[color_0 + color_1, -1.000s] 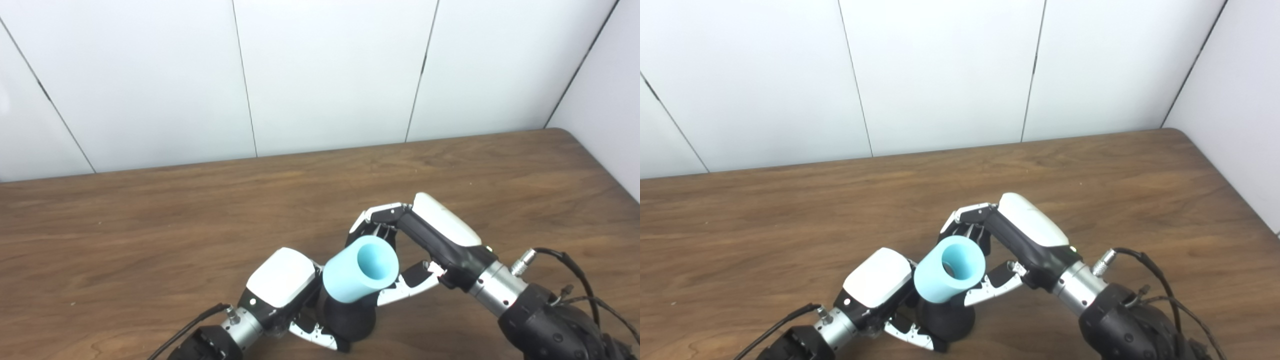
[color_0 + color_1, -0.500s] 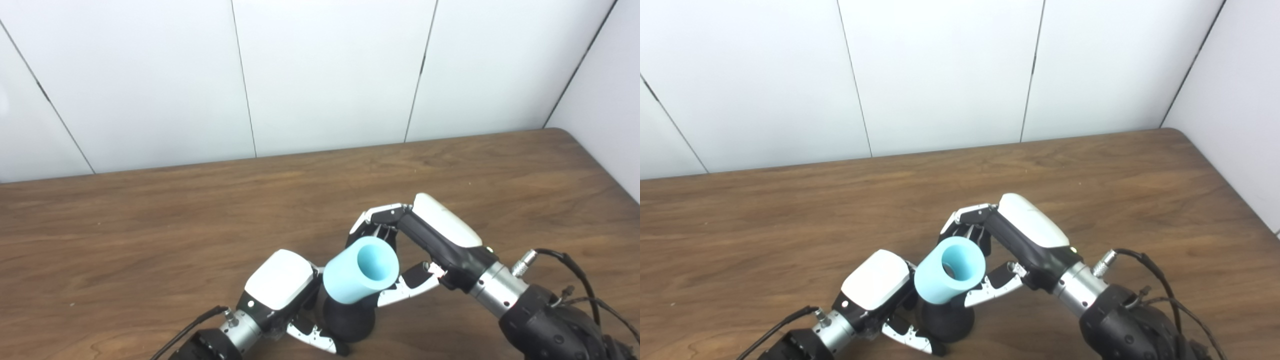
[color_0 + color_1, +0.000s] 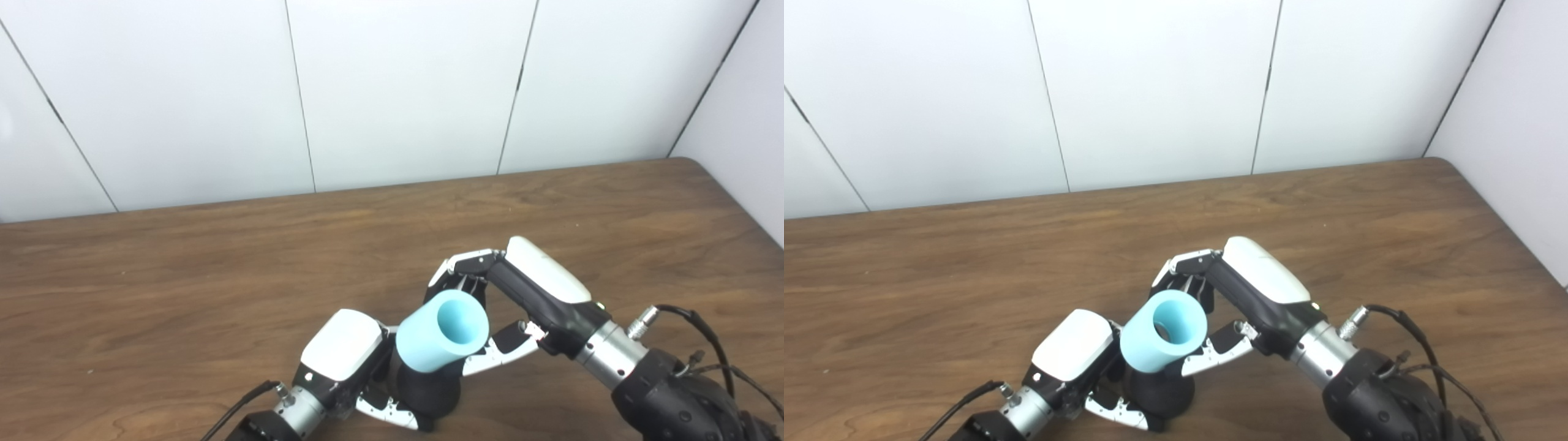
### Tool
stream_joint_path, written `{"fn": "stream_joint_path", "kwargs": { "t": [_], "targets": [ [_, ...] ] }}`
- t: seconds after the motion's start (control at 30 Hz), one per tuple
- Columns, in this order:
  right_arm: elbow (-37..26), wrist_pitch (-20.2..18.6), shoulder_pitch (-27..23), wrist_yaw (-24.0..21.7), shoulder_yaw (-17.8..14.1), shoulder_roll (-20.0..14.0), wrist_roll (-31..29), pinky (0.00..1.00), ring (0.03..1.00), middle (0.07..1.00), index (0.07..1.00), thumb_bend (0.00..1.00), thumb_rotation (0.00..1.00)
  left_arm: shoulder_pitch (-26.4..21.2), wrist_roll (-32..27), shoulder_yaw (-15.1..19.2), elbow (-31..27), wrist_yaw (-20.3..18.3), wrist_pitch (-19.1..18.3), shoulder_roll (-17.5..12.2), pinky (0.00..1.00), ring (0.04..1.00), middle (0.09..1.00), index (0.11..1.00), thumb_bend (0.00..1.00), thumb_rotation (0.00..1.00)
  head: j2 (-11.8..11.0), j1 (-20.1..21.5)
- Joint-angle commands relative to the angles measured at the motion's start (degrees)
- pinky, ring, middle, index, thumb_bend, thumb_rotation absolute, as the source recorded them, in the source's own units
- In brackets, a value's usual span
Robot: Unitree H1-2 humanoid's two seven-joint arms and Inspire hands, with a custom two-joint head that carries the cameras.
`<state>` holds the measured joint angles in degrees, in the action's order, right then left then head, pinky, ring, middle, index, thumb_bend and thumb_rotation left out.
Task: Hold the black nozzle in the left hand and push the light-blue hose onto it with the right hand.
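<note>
Left hand [image 3: 343,352]: wrapped on nozzle [image 3: 429,395]
Right hand [image 3: 520,300]: gripping hose [image 3: 438,334]
Hose axis: tilted, lower end on nozzle, between hands

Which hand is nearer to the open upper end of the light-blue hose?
Right. The right hand curls around the light-blue hose near its open end. The left hand sits lower, at the black nozzle.

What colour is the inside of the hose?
The hose is light blue inside, like its outside, only slightly deeper in shade. The left eye view shows it best.
</note>
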<state>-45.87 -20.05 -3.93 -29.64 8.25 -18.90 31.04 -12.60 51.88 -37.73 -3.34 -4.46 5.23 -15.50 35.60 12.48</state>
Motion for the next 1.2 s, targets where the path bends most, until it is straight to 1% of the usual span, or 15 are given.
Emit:
{"fn": "stream_joint_path", "kwargs": {
  "t": [0.0, 0.1, 0.3, 0.43, 0.53, 0.57, 0.63, 0.67, 0.73, 0.77, 0.8, 0.93, 1.0, 1.13, 1.17],
  "targets": [
    [-2.24, 0.62, -1.17, 0.43, -0.48, -0.24, 0.08, 0.32, 0.425, 0.513, 0.505, 0.5, 0.0, 3.61, 0.62, -2.6, 3.3, -5.74, -0.33, -0.65, 0.74, 0.786, 0.788, 0.775, 1.0, 0.48, -0.03, -0.03],
    [-2.09, 0.74, -1.14, 0.56, -0.46, -0.14, -0.2, 0.32, 0.425, 0.512, 0.503, 0.5, 0.0, 3.48, 0.96, -2.87, 3.45, -6.37, -0.7, -0.2, 0.75, 0.785, 0.784, 0.772, 1.0, 0.49, -0.03, 0.0],
    [-2.22, 0.46, -1.14, 0.37, -0.28, 0.0, -0.03, 0.32, 0.428, 0.51, 0.502, 0.5, 0.0, 3.22, 2.36, -3.57, 3.36, -8.18, -2.16, 0.37, 0.75, 0.782, 0.784, 0.77, 1.0, 0.46, 0.06, 0.1],
    [-2.22, 0.33, -1.25, 0.18, -0.14, -0.02, 0.03, 0.32, 0.429, 0.511, 0.502, 0.5, 0.0, 3.06, 2.81, -3.97, 3.63, -7.3, -1.97, 0.51, 0.74, 0.76, 0.757, 0.741, 1.0, 0.48, 0.1, 0.17],
    [-2.15, 0.41, -1.32, 0.17, -0.05, -0.06, 0.22, 0.33, 0.431, 0.51, 0.499, 0.5, 0.0, 3.11, 3.3, -4.06, 3.79, -5.65, -1.35, 0.47, 0.71, 0.715, 0.695, 0.676, 1.0, 0.51, 0.09, 0.22],
    [-2.15, 0.36, -1.33, 0.17, -0.04, -0.03, 0.29, 0.33, 0.431, 0.51, 0.497, 0.5, 0.0, 3.17, 3.48, -4.06, 4.03, -4.52, -0.79, 0.45, 0.7, 0.689, 0.664, 0.646, 0.98, 0.51, 0.08, 0.23],
    [-2.22, 0.23, -1.31, 0.1, 0.0, -0.05, 0.51, 0.33, 0.432, 0.511, 0.497, 0.5, 0.0, 3.12, 4.0, -4.21, 4.34, -3.12, 0.09, 0.28, 0.66, 0.645, 0.614, 0.604, 0.87, 0.44, 0.08, 0.23],
    [-2.2, 0.26, -1.29, 0.12, 0.0, -0.05, 0.52, 0.33, 0.432, 0.511, 0.497, 0.5, 0.0, 3.09, 4.72, -4.33, 4.58, -2.01, 0.57, 0.17, 0.64, 0.622, 0.588, 0.587, 0.8, 0.36, 0.11, 0.23],
    [-2.2, 0.26, -1.25, 0.11, 0.01, -0.05, 0.6, 0.33, 0.431, 0.512, 0.495, 0.5, 0.0, 3.21, 6.09, -4.39, 5.35, 0.85, 1.48, 0.08, 0.6, 0.562, 0.543, 0.553, 0.77, 0.17, 0.11, 0.23],
    [-2.24, 0.12, -1.23, 0.06, -0.01, -0.02, 0.55, 0.33, 0.431, 0.512, 0.494, 0.5, 0.0, 3.35, 6.26, -4.3, 5.74, 1.92, 1.81, 0.08, 0.59, 0.524, 0.52, 0.514, 0.62, 0.1, 0.11, 0.23],
    [-2.27, 0.0, -1.22, 0.02, -0.02, 0.0, 0.53, 0.33, 0.431, 0.512, 0.493, 0.5, 0.0, 3.44, 6.27, -4.24, 6.0, 2.55, 1.98, 0.09, 0.58, 0.496, 0.495, 0.515, 0.57, 0.05, 0.11, 0.23],
    [-2.29, 0.04, -1.18, 0.03, -0.08, -0.02, 0.38, 0.33, 0.432, 0.511, 0.495, 0.5, 0.0, 3.4, 7.91, -4.56, 6.61, 4.72, 2.48, -0.46, 0.54, 0.41, 0.44, 0.525, 0.52, 0.0, 0.11, 0.23],
    [-2.24, 0.3, -1.17, 0.11, -0.11, -0.05, 0.32, 0.33, 0.431, 0.509, 0.496, 0.5, 0.0, 3.29, 9.49, -4.82, 6.39, 4.47, 1.9, -0.82, 0.49, 0.364, 0.415, 0.518, 0.52, 0.0, 0.11, 0.23],
    [-2.19, 0.24, -1.21, 0.03, -0.02, -0.01, 0.55, 0.33, 0.431, 0.51, 0.495, 0.5, 0.0, 3.18, 12.61, -5.02, 5.97, 2.41, -0.22, -1.39, 0.48, 0.326, 0.397, 0.515, 0.52, 0.0, 0.09, 0.15],
    [-2.19, 0.26, -1.24, 0.01, -0.01, -0.04, 0.56, 0.33, 0.431, 0.51, 0.495, 0.5, 0.0, 3.15, 13.57, -5.11, 5.62, 1.31, -1.01, -1.6, 0.49, 0.324, 0.434, 0.498, 0.52, 0.0, 0.09, 0.15]
  ]
}}
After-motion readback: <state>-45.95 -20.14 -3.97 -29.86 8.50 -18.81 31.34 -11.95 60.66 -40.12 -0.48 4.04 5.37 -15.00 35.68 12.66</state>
